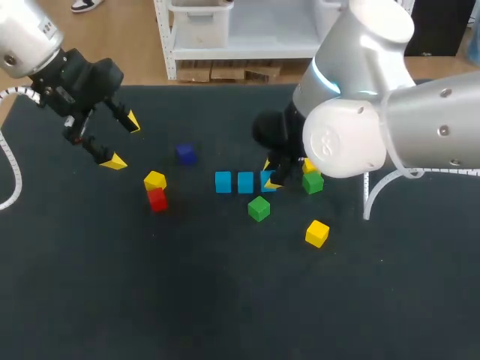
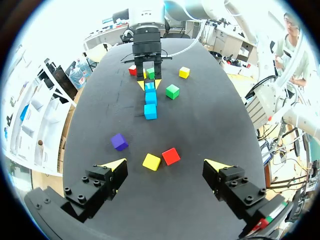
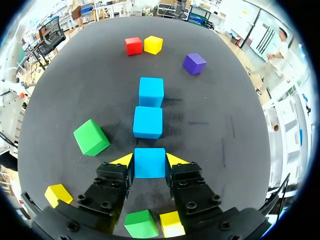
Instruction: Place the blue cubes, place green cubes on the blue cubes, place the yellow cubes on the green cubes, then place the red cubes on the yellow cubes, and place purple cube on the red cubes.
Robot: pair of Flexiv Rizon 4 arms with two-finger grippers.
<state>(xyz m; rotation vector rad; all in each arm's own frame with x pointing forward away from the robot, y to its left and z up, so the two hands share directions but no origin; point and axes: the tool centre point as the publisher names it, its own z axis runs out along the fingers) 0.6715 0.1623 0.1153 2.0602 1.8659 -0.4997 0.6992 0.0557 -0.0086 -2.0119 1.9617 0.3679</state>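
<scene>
Where right gripper (image 3: 150,160) clamps, blue cube (image 3: 149,164) between

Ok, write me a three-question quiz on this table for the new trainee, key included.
1. True or false: the left gripper holds a cube.
2. Which cube is the right gripper shut on? A. red cube B. blue cube C. purple cube
3. Fill in: the straight row on the table is made of ___ blue cubes.

Key: 1 false, it is open and empty. 2 B. 3 three.
</scene>
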